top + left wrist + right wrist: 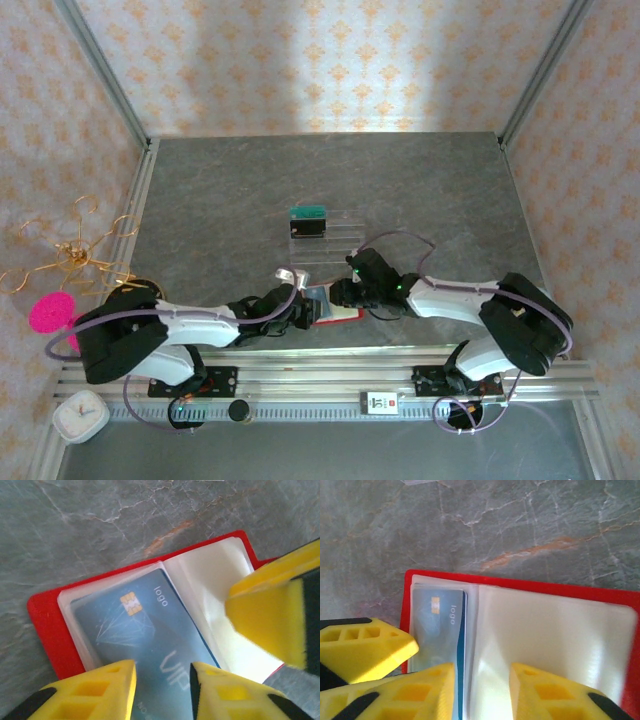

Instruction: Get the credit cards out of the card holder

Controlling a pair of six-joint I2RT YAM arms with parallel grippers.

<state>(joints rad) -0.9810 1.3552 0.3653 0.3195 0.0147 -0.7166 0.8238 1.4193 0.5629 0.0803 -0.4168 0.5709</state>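
Card holder (45, 625) lay open at counter (400, 180) 6 o'clock, blue credit card (145, 640) in its 9 o'clock pocket. Left gripper (162, 690) jaws parted above card; right gripper (482, 692) jaws parted above white pocket (545, 630), gripping nothing.

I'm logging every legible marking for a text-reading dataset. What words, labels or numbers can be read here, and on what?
"logo": on the blue credit card, beside its gold chip, in the red card holder.
"VIP": large pale letters lower on the same card.
Small print at that card's near edge: cut off, unreadable.
White label on the front rail: too small to read.
Clock face: too small to read.
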